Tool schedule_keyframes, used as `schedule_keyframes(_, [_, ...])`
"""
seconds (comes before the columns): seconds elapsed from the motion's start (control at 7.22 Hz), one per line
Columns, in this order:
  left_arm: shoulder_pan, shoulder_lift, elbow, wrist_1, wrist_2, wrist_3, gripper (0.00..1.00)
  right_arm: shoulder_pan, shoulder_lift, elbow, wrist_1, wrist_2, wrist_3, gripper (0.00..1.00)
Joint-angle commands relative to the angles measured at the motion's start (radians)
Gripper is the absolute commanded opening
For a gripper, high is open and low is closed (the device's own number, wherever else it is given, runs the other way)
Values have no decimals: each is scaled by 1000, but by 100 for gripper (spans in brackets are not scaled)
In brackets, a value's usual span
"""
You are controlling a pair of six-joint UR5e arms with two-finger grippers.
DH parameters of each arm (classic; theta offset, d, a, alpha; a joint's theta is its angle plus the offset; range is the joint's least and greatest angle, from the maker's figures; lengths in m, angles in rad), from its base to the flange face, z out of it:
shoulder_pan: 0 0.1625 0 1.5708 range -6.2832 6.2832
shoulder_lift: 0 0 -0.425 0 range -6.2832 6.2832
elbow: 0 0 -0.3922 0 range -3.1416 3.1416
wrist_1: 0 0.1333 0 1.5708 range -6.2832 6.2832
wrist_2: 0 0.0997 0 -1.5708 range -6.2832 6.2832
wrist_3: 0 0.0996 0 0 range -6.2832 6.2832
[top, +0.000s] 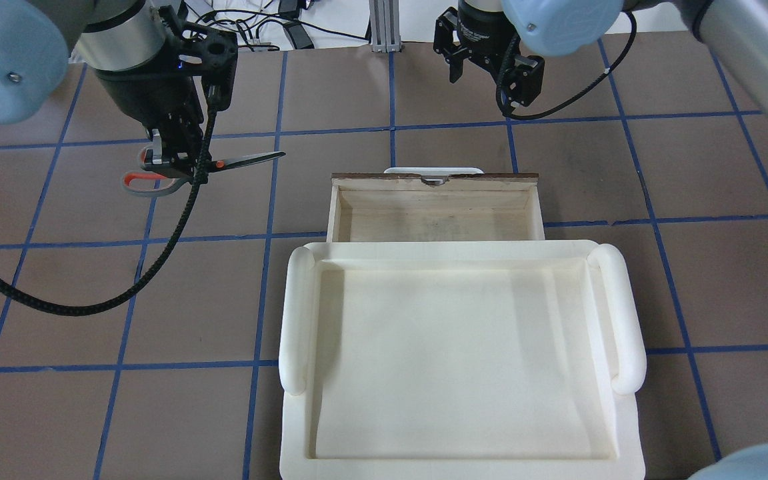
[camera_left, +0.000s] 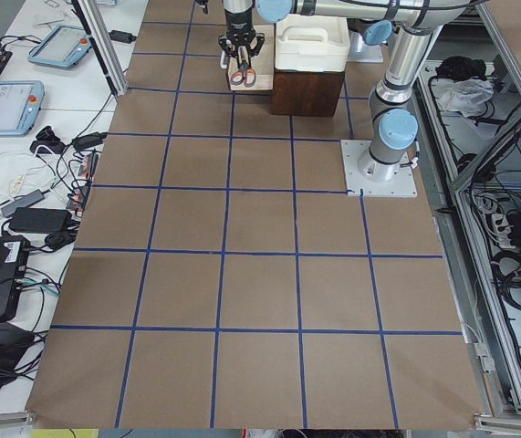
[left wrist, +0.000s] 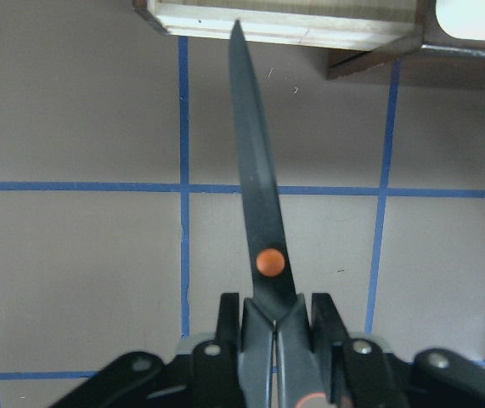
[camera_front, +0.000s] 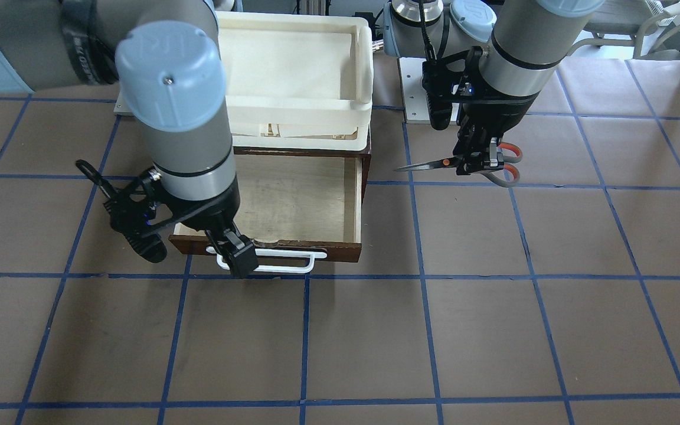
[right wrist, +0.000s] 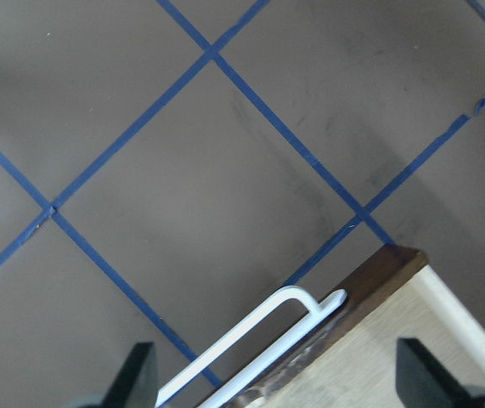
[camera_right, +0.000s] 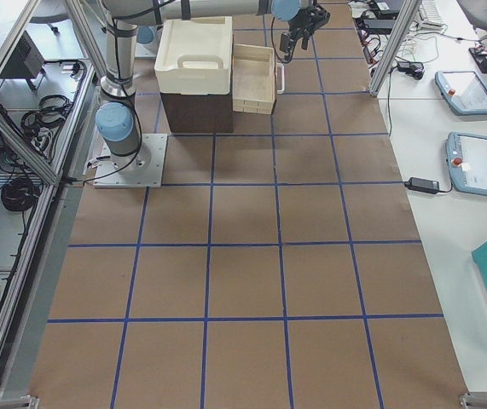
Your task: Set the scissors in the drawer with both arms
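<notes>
Brown taped table [camera_front: 493, 330] — the drawer [camera_front: 298, 195] stands open, rear hidden under a white tray [camera_front: 293, 65]. Off to one side the left gripper [camera_front: 481, 162] clamps the scissors [camera_front: 443, 162], loops half-hidden; the right gripper [camera_front: 238, 260] gapes wide over the handle [camera_front: 293, 267], holding nothing.
</notes>
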Motion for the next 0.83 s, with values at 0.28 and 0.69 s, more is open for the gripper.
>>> schedule_keyframes(0.28, [-186,-109,34,116,-55,-164,3,-44,-169,95,6,-5,-515,100])
schedule_keyframes(0.69, [-308,-195,50,190,-53,-276,4,-64,-189,105,24,6,-587,100])
